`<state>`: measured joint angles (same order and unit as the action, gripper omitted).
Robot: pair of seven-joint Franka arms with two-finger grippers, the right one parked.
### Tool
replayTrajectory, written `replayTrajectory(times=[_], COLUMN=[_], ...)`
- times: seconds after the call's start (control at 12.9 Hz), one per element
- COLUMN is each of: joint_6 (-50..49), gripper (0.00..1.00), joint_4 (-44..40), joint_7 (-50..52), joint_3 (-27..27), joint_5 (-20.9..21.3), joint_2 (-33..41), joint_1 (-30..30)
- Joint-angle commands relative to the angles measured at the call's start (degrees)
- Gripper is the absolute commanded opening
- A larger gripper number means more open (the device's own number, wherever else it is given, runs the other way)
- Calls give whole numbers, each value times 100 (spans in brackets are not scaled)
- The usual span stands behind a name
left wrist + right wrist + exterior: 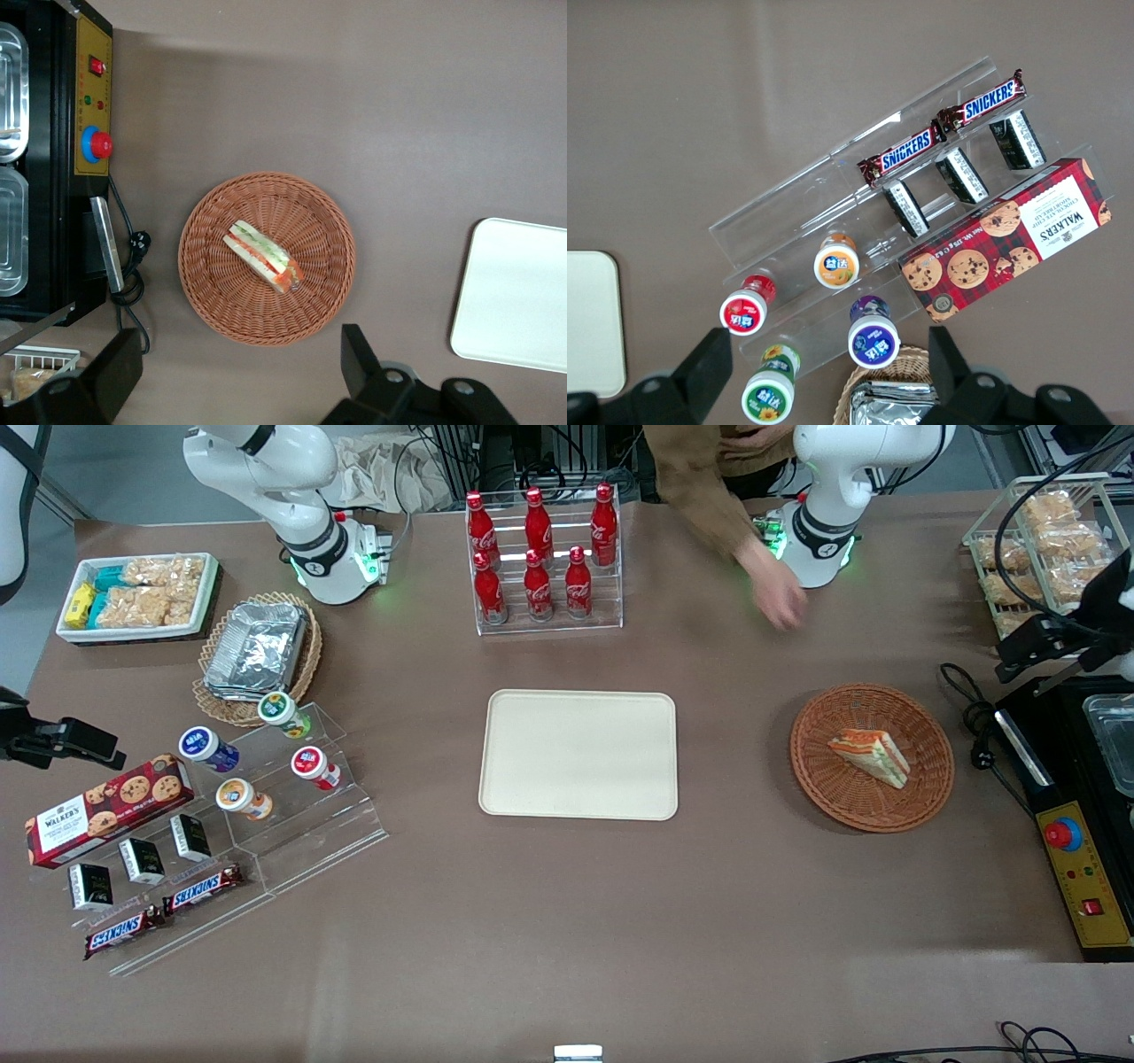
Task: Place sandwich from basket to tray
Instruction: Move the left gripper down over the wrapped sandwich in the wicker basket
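The sandwich, a white-bread wedge with orange, red and green layers, lies on its side in the round reddish-brown basket. The cream tray lies bare at the table's middle, beside the basket toward the parked arm's end. My gripper hangs above the table just off the basket's rim, toward the working arm's end. It is open, fingers wide apart, with nothing between them.
A black appliance with a red button and its cable lie beside the basket. A person's hand reaches near the arm's base. A rack of cola bottles stands farther back than the tray.
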<state>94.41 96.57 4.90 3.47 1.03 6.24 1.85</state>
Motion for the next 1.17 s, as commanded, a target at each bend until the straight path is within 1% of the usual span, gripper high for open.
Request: replayTrajectory(times=[0.0, 0.16, 0.23, 0.47, 0.54, 0.78, 1.01, 1.09], joint_6=[-133, -142, -150, -221, -108, 1189, 2570, 3027], gripper=[100, 100, 100, 100, 100, 100, 100, 100], joint_4=[-173, -173, -147, 308, 693, 2019, 3190, 3515], joint_7=[11, 55, 264, 2632, 3126, 4085, 5001, 5081], joint_3=[13, 13, 13, -5, -5, -5, -5, 4], joint_5=[-85, -85, -85, -33, 37, 47, 47, 38], joint_2=[-79, -88, -149, -210, -150, 175, 176, 158], joint_1=[-9, 0, -9, 0, 0, 0, 0, 0])
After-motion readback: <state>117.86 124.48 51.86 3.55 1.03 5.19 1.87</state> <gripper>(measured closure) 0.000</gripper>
